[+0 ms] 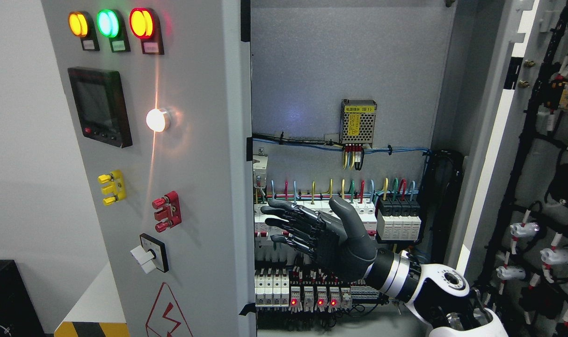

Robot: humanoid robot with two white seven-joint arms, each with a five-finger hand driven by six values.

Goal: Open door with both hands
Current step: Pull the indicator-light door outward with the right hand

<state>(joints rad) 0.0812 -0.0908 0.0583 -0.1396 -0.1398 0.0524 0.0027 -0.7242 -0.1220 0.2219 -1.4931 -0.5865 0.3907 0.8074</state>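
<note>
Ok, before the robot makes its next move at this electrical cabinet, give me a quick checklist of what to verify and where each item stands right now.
1. Cabinet interior exposed: ok. The backplate and rows of breakers are in plain view.
2. Right door swung open: ok, its inner side with wiring faces the camera.
3. Left door fully open: cannot tell; its front with the lamps and meter faces the camera.
4. Right hand free: ok, fingers extended, holding nothing.
5. Right hand clear of the live breakers: cannot tell, it sits in front of them and depth is unclear.
6. Left hand position: cannot tell, it is out of view.
</note>
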